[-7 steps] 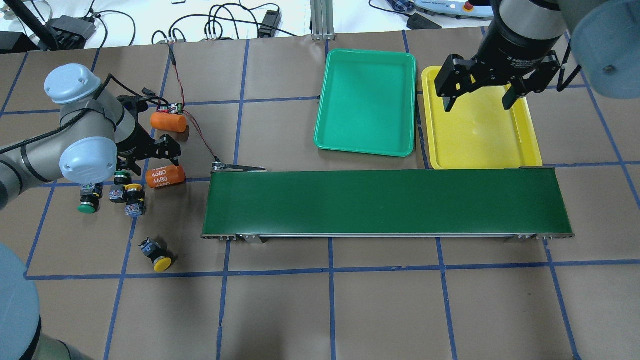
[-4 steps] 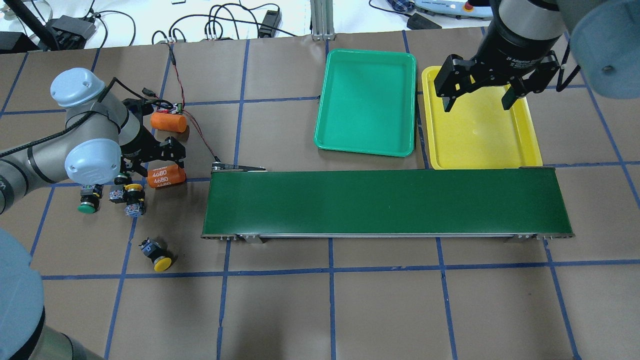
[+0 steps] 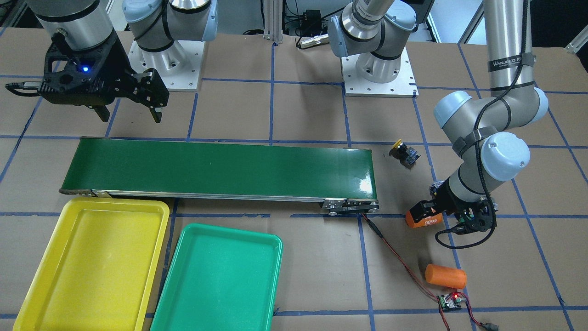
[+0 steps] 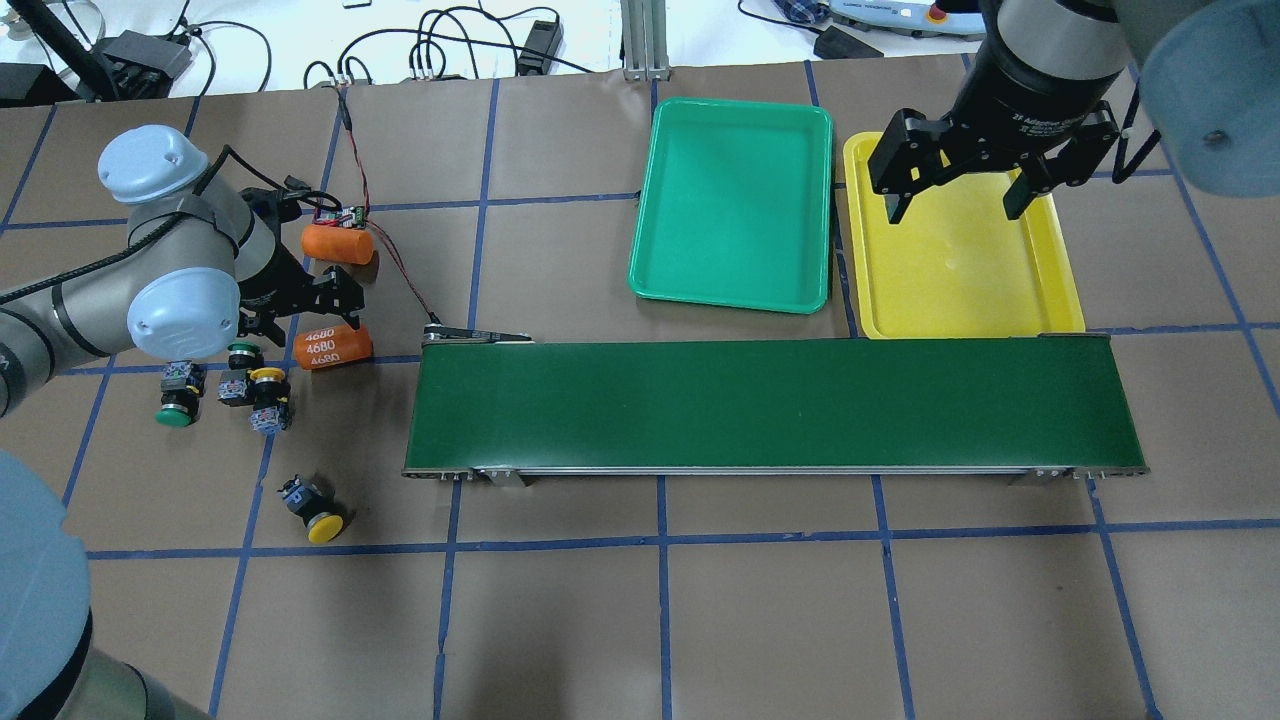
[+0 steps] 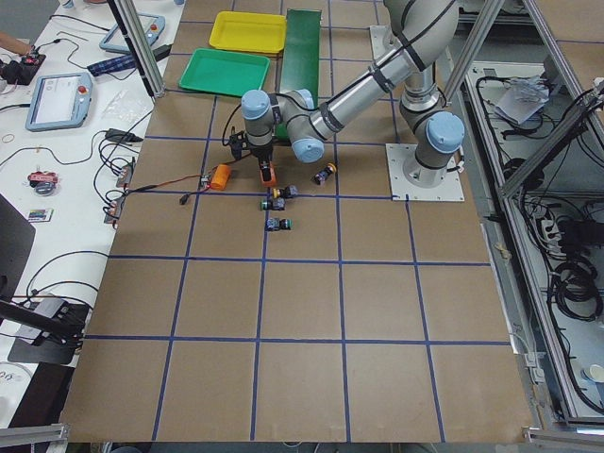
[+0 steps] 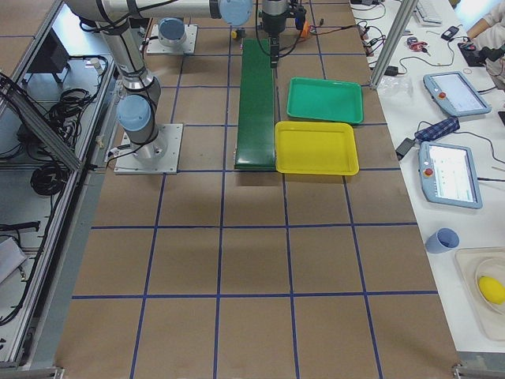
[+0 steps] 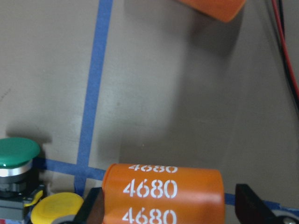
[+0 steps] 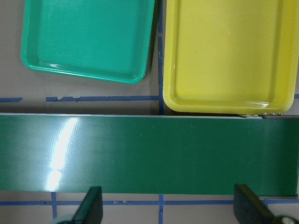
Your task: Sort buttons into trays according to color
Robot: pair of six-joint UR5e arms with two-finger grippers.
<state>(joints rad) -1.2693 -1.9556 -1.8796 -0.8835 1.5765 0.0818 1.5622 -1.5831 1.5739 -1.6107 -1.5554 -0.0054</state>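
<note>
Both gape wide: left pincer [image 7: 170, 210] straddling orange cylinder [image 7: 163, 186], right pincer [image 4: 955, 210] above brown table [image 4: 600, 620] gridded with blue tape [image 4: 660, 541].

A dark-green conveyor belt [image 4: 770, 405]; near its end lie an orange cylinder marked 4680 [image 4: 333, 346] and a plain orange cylinder [image 4: 338, 244].

Four buttons [image 4: 326, 527] lie scattered, well apart from the adjoining green tray [image 4: 735, 200] and yellow tray [image 4: 960, 265].

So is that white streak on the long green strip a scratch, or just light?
Most likely just glare: in the right wrist view it is a soft white smear on the conveyor belt; the front-facing view shows a similar bright patch near the belt's end; the overhead view shows it evenly dark.
</note>
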